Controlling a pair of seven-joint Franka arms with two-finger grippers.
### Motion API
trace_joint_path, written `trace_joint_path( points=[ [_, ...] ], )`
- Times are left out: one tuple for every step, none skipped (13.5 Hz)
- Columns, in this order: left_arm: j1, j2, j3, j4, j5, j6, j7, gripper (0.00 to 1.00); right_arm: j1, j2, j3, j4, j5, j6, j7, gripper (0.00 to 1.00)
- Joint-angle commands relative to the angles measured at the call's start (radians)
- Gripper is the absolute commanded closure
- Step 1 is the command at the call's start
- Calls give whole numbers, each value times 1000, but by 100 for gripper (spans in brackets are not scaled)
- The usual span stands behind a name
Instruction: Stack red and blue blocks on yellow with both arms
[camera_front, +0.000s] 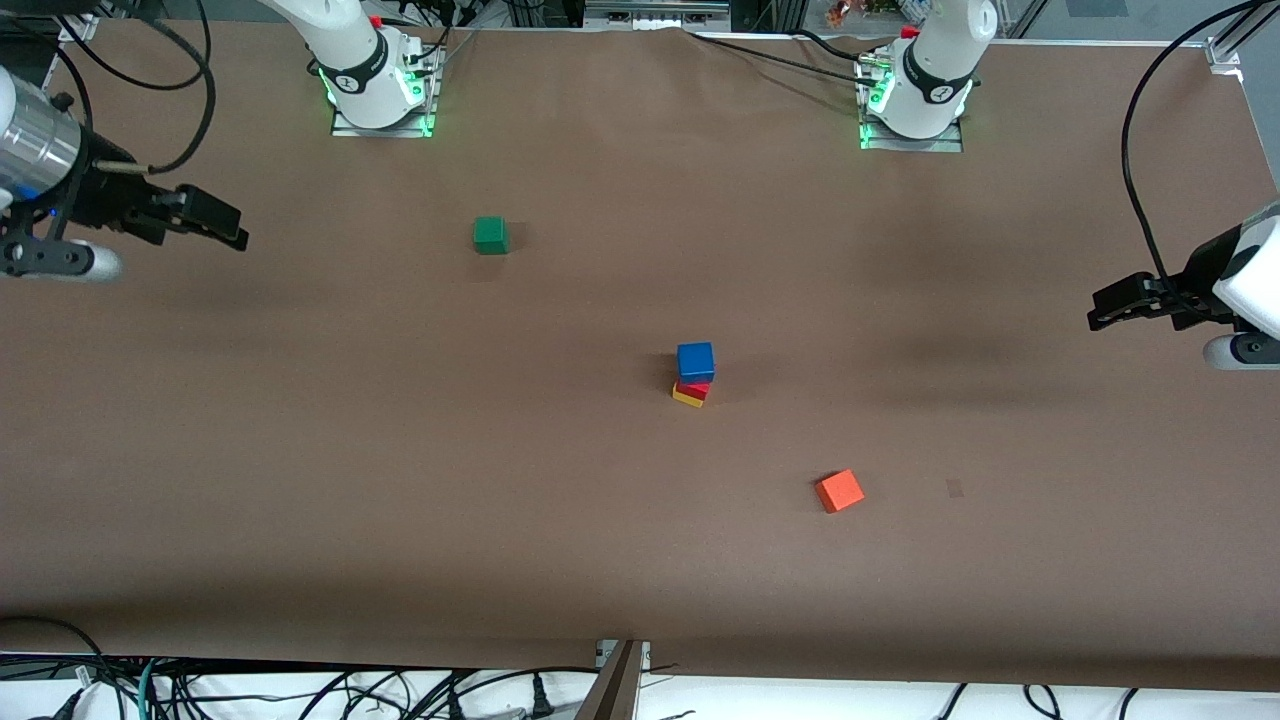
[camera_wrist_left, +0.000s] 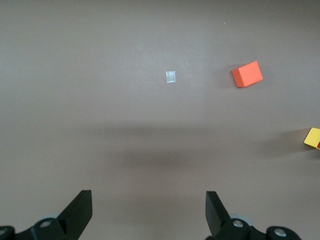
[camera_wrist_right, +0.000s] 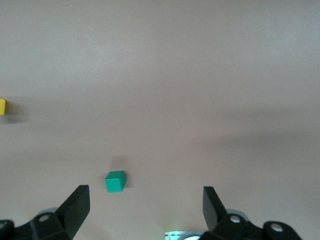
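A three-cube stack stands mid-table: the blue block (camera_front: 696, 361) on top, the red block (camera_front: 697, 389) under it, the yellow cube (camera_front: 686, 398) at the bottom. The yellow cube shows at the edge of the left wrist view (camera_wrist_left: 313, 137) and of the right wrist view (camera_wrist_right: 2, 106). My left gripper (camera_front: 1112, 306) is open and empty, up over the left arm's end of the table, well away from the stack. My right gripper (camera_front: 212, 222) is open and empty, up over the right arm's end of the table.
An orange cube (camera_front: 839, 491) lies nearer the front camera than the stack; it also shows in the left wrist view (camera_wrist_left: 247, 74). A green cube (camera_front: 490, 235) lies farther from the camera, toward the right arm's base, and shows in the right wrist view (camera_wrist_right: 115, 181). A small pale patch (camera_wrist_left: 171, 77) marks the table.
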Motion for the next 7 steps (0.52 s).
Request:
trace_joint_path(
  points=[
    [3, 7, 1, 21, -22, -4, 14, 0, -4, -57, 21, -65, -59, 43, -73, 0],
    [3, 7, 1, 21, -22, -4, 14, 0, -1, -45, 20, -50, -66, 44, -116, 0],
    [1, 7, 1, 21, -22, -4, 14, 0, -2, -39, 17, -44, -58, 47, -121, 0],
    [3, 7, 1, 21, -22, -4, 14, 0, -5, -32, 15, -44, -55, 49, -121, 0],
    [3, 7, 1, 20, -22, -4, 14, 0, -7, -31, 15, -41, -55, 49, -119, 0],
    [3, 7, 1, 21, -22, -4, 14, 0, -8, -22, 14, -19, -55, 47, -118, 0],
    [3, 7, 1, 21, -22, -4, 14, 0, -8, -19, 15, -10, -55, 46, -121, 0]
  ],
)
